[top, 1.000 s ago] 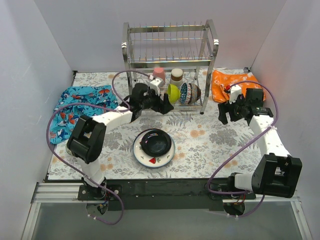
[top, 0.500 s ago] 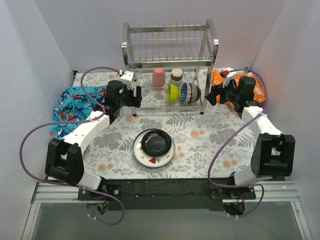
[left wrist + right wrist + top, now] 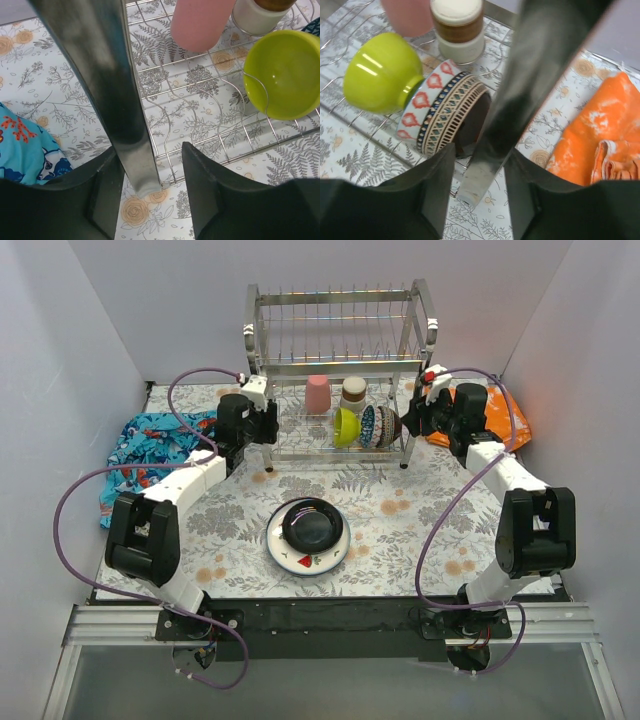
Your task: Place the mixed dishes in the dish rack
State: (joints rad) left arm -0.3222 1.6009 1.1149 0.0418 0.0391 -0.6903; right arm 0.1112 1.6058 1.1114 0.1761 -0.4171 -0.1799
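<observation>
1. Apparently the step was shifting the dish rack [image 3: 340, 335] at the counter's [image 3: 420, 530] far side. The left hand [image 3: 149, 165] straddled its front-left post [image 3: 125, 100], open with a gap showing. The right hand [image 3: 480, 165] flanked the front-right post [image 3: 520, 75], grip unclear.
2. Next, both needed to clamp evenly; the black plate [image 3: 312, 525] sat unloaded.

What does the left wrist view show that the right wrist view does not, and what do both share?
Only the left wrist view: the blue patterned cloth and the inside of the lime green bowl. Only the right wrist view: the orange cloth and most of the red-and-blue patterned bowl beside the lime green bowl. Both: the lime green bowl, the pink cup, the white jar with a brown band, and an upright post of the shiny chrome wire dish rack.
</observation>
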